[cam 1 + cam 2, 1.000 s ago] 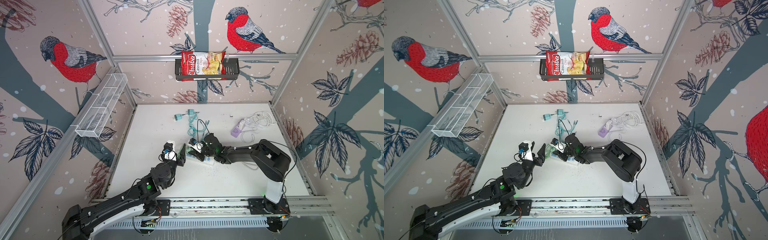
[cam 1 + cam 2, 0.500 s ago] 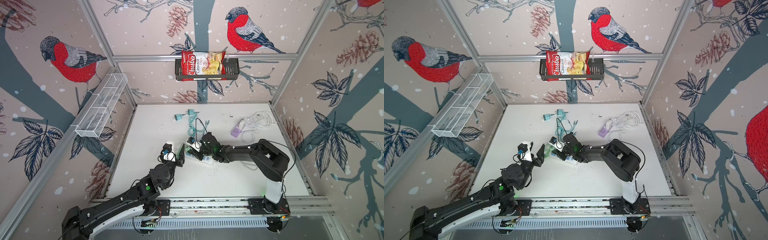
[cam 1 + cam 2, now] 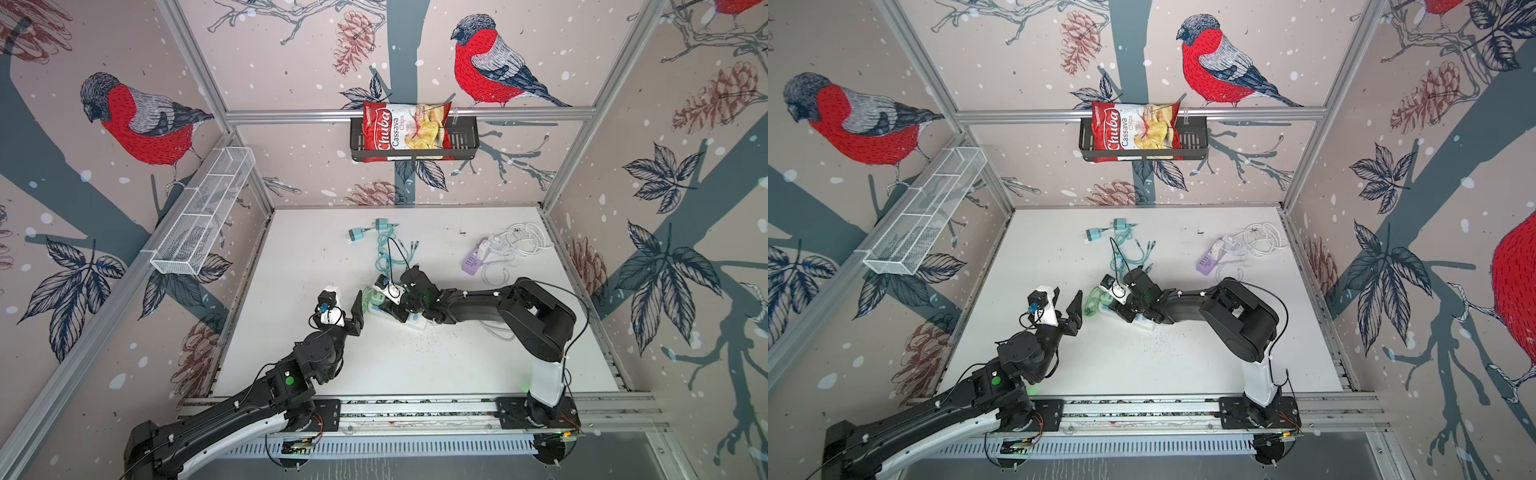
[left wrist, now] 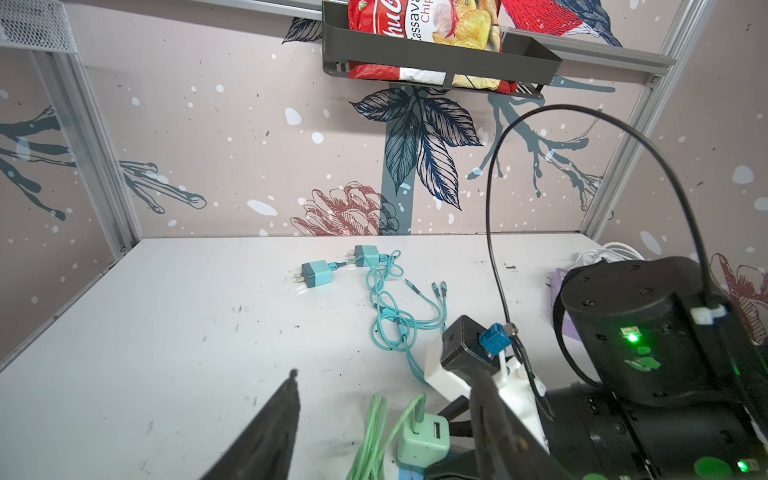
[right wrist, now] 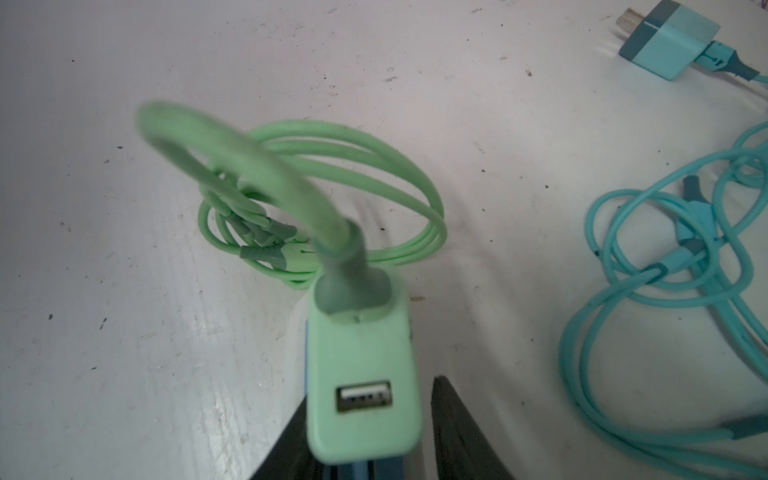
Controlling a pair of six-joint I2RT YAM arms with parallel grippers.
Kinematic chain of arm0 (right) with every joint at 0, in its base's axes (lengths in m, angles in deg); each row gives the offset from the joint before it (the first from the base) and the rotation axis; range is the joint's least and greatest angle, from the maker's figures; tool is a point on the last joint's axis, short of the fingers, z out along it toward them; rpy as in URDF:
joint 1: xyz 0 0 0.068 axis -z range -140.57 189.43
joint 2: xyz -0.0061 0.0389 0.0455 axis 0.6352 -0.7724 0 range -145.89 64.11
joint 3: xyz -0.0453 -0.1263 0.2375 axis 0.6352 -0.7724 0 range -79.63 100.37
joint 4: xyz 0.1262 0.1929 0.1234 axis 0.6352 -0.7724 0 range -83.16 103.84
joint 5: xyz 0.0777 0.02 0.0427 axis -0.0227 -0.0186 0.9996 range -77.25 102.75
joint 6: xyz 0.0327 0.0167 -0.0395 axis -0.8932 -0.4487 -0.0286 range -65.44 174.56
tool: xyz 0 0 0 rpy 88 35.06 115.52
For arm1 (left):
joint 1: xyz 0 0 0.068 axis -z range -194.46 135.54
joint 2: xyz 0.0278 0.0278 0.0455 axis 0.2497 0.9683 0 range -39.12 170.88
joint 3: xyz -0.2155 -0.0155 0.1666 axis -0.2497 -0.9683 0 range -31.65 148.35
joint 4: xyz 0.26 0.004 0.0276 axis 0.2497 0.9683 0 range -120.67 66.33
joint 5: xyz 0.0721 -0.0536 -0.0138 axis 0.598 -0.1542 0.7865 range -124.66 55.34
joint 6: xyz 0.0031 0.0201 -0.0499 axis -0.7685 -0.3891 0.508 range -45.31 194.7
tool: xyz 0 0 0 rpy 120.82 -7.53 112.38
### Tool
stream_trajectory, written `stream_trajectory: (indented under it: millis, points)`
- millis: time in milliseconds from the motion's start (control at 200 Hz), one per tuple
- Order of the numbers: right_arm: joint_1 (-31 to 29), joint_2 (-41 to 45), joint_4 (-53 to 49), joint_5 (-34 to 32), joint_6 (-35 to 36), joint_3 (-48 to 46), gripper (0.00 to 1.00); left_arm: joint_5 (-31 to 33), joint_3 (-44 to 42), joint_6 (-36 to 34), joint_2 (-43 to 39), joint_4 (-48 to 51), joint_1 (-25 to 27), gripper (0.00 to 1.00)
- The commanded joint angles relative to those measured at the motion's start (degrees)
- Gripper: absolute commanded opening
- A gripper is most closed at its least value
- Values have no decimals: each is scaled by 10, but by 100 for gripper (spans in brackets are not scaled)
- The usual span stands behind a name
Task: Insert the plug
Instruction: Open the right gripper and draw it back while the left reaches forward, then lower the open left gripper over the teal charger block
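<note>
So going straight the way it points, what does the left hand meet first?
Likely the teal cable tangle on the table, past the green cable beside the power strip; depth is unclear, so it may pass above.

Mint-green plug (image 5: 365,374) stands upright on the power strip (image 3: 417,322) (cable (image 5: 332,141) coiled beside).

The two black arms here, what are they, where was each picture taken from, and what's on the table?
They are two robot arms, each ending in a gripper. Two pictures look down from overhead; the other two come from cameras on the arms' wrists. On the table lie teal chargers with cables, a purple adapter with a white cable, and a power strip. The right gripper stands open around a green charger on that strip; the left gripper is open, empty.
</note>
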Motion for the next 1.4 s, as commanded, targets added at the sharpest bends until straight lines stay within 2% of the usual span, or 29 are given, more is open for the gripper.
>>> stream_trajectory:
  millis: [0,215,340,455,595,845,966,1166,1261,1396]
  points:
    - [-1,10,-13,-13,-10,-2,44,14,-4,4,4,0,-1,65]
    - [0,63,-7,-12,-13,-32,46,22,4,-7,37,-32,-1,68]
    - [3,99,-8,-10,-21,-58,46,35,41,-4,67,-16,-16,75]
    - [9,144,12,-7,-40,-103,46,-26,113,25,117,58,-90,77]
    - [26,208,44,-10,-74,-164,46,-63,154,-5,183,37,-143,79]
    - [87,327,83,-53,-160,-255,46,-189,237,-27,343,25,-279,79]
    - [118,372,99,-45,-195,-293,46,-247,283,-50,430,20,-334,80]
    - [121,401,113,-100,-238,-320,46,-270,371,-91,591,3,-379,80]
    - [124,400,104,-118,-257,-320,46,-304,418,-116,662,-1,-397,79]
    - [123,407,107,-99,-255,-330,45,-377,485,-119,739,-4,-435,78]
